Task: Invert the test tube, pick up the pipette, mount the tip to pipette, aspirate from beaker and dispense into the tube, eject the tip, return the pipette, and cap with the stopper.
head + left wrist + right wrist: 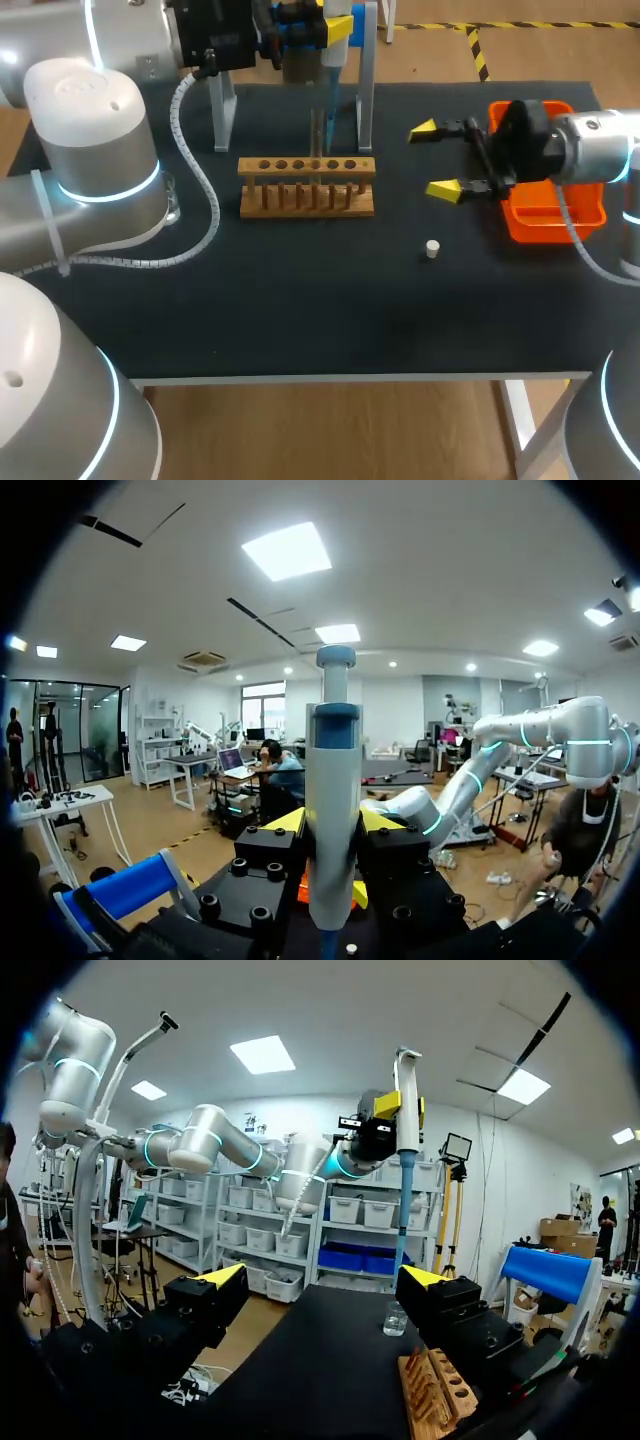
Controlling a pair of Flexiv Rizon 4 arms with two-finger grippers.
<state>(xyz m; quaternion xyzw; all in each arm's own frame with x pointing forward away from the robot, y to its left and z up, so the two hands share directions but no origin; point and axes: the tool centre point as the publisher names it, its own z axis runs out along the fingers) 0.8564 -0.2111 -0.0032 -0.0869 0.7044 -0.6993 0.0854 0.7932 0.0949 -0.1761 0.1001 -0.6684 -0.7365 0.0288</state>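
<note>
The wooden rack (306,186) stands in the back half of the black table (300,310), about midway across. Straight above the rack, the left gripper (333,825) is clamped on the pipette (333,780). The pipette is upright, its thin lower end reaching down to the rack's row of holes; I cannot tell whether it enters a tube there. Just behind the rack rise the metal posts of a stand (365,90), on both sides of the pipette. Right of the rack and apart from it, the right gripper (433,160) hangs with its fingers spread wide, gripping nothing. Farther right of the rack, an orange tray (555,215) sits by the table's right edge. The small white stopper (432,249) stands in front and to the right of the rack. The beaker (395,1318) is left of the rack, near the left arm. Dark tabletop runs wide from the rack to the front edge.
</note>
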